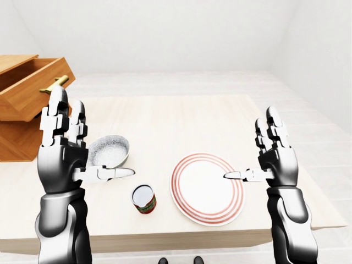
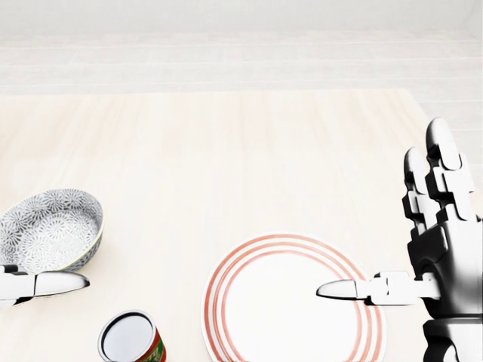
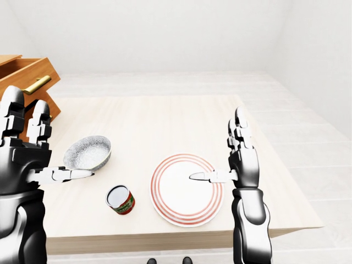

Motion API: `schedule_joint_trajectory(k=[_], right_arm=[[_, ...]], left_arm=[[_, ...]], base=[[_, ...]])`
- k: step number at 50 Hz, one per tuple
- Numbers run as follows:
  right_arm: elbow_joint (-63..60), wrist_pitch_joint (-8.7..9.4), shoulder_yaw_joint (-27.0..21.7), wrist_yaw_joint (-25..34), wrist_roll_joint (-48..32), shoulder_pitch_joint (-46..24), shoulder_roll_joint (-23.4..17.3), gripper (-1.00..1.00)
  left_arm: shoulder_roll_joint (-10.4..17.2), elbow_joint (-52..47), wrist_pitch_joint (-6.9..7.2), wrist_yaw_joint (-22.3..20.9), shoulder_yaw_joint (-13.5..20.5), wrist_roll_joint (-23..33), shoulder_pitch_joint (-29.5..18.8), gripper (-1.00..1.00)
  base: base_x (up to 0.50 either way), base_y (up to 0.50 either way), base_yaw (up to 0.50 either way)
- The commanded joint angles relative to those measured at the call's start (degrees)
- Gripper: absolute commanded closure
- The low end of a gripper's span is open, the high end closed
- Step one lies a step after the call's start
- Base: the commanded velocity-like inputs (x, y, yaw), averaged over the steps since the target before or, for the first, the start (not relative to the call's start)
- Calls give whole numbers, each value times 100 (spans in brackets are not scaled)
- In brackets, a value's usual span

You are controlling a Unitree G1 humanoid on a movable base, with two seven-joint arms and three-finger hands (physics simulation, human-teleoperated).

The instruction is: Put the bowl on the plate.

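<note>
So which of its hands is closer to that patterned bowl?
Left. The left hand hovers open right beside the bowl; the right hand is across the table, by the plate.

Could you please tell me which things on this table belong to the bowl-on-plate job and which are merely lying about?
Belongs to the job:
- patterned bowl, still off the plate
- red-ringed plate, nothing on it

Lying about:
- open can, between them
- wooden drawer box, at the left-eye view's left edge
</note>
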Motion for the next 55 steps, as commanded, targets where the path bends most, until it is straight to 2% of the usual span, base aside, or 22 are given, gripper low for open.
schedule_joint_trajectory(k=[1, 17, 25, 29, 36, 45, 55], right_arm=[[5, 0, 29, 37, -34, 33, -1, -100], [54, 0, 49, -14, -97, 39, 24, -100], [180, 0, 39, -24, -122, -15, 8, -100], [214, 0, 16, -13, -107, -21, -5, -100], [147, 0, -5, 11, -116, 50, -10, -100], [153, 0, -34, 71, -168, 118, -5, -100], [219, 0, -68, 146, -189, 140, -9, -100]], left_arm=[[8, 4, 0, -15, 37, -19, 13, -100], [-14, 121, 0, -61, 8, 20, 59, -100], [-12, 218, 0, 92, -16, 140, -10, -100], [5, 302, 0, 7, -66, 174, 28, -100], [180, 642, 0, 85, -132, 426, -252, -100], [520, 1280, 0, 215, -326, 1060, -856, -100], [794, 1348, 0, 211, -411, 1683, -1201, -100]], base=[[26, 0, 0], [6, 0, 0], [0, 0, 0], [0, 0, 0], [0, 0, 0], [0, 0, 0], [0, 0, 0]])
